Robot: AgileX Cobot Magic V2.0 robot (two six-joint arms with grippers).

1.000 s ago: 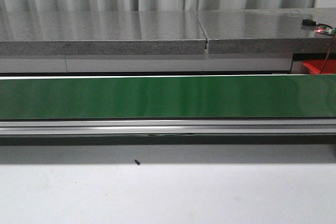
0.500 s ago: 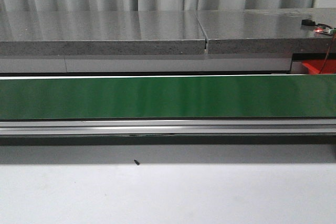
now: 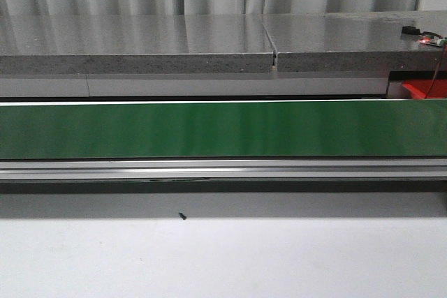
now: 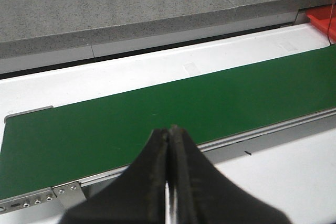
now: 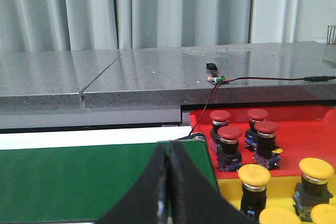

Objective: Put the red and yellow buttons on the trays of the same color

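Note:
In the right wrist view, several red buttons (image 5: 229, 135) stand upright on the red tray (image 5: 294, 129), and several yellow buttons (image 5: 254, 175) stand on the yellow tray (image 5: 287, 178) next to it. My right gripper (image 5: 168, 145) is shut and empty, over the end of the green belt (image 5: 79, 182) beside the trays. My left gripper (image 4: 169, 131) is shut with nothing in it, above the belt's near edge (image 4: 247, 136). The front view shows a bare green belt (image 3: 223, 129), a corner of the red tray (image 3: 423, 90) at far right, and no gripper.
A grey stone counter (image 3: 140, 43) runs behind the belt. A small circuit board with a lit red LED (image 5: 216, 80) lies on it, its wire (image 5: 273, 78) trailing over the edge toward the trays. White tabletop (image 3: 223, 256) lies in front of the belt's metal rail (image 3: 223, 169).

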